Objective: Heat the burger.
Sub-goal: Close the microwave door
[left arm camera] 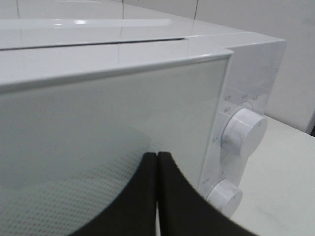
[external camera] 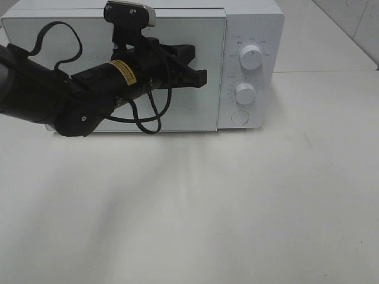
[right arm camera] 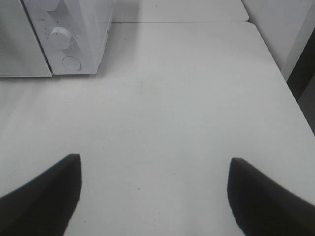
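Note:
The burger is out of view in all three views. A white microwave (external camera: 251,35) stands at the back of the table with its door (external camera: 77,35) closed. My left gripper (external camera: 201,77) is shut, empty, and held just in front of the door's right side. In the left wrist view its two dark fingers (left arm camera: 142,201) press together before the door glass (left arm camera: 98,128). My right gripper (right arm camera: 155,196) is open over bare table, with nothing between its fingers; it does not appear in the exterior high view.
Two white knobs (external camera: 251,58) (external camera: 244,93) and a round button (external camera: 239,116) sit on the microwave's right panel. The white table (external camera: 189,207) stretches in front. In the right wrist view the table's right edge (right arm camera: 275,64) drops off to dark floor.

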Robot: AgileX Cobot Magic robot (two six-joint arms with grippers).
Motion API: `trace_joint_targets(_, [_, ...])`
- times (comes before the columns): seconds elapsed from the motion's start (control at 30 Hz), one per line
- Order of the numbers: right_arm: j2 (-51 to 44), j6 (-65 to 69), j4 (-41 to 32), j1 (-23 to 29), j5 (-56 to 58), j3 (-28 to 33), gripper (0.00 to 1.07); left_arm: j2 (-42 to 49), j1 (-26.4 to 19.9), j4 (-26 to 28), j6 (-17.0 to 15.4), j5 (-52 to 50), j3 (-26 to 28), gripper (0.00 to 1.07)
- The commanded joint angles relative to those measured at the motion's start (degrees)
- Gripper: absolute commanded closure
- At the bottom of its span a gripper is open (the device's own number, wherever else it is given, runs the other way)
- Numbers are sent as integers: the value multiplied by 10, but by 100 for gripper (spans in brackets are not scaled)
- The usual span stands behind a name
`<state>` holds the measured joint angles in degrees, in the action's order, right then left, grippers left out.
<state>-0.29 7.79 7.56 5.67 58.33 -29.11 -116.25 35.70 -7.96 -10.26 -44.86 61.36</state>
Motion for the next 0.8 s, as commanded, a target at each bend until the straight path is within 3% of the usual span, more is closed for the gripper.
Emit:
trace_joint_targets(0.03, [-14,1,-1,-5,-7,2,31,-17,-10,53,4,3,31,107])
trace_joint_targets(0.37, [-14,1,-1,-5,-7,2,31,-24,-23,54,15,17,45,107])
trace_joint_targets(0.6, [-14,1,-1,-5,-7,2,31,-5,-13,22,-26,38,45,107])
trace_joint_targets(0.8, [-14,0,-2,-5,-7,2,31,15,15,22,-26,74,36,107])
